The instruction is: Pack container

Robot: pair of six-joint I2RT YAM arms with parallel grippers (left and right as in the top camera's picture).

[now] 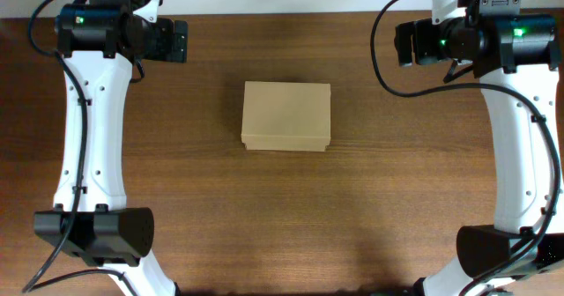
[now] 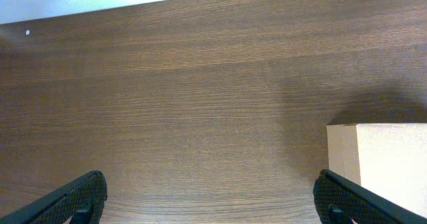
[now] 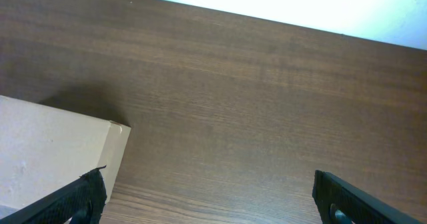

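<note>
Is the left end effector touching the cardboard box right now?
Apart. The overhead view shows bare wooden table between the left end effector and the box.

The left gripper [image 2: 210,207] hangs over a dark brown wooden table [image 2: 200,84], black fingers [image 2: 77,201] spread wide. A plain tan cardboard box [image 2: 387,157] shows at the right edge.

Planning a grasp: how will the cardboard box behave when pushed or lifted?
The container sits flat and low, so it likely slides on the smooth wooden table rather than tipping. Plain cardboard suggests it is light and may flex if squeezed.
</note>
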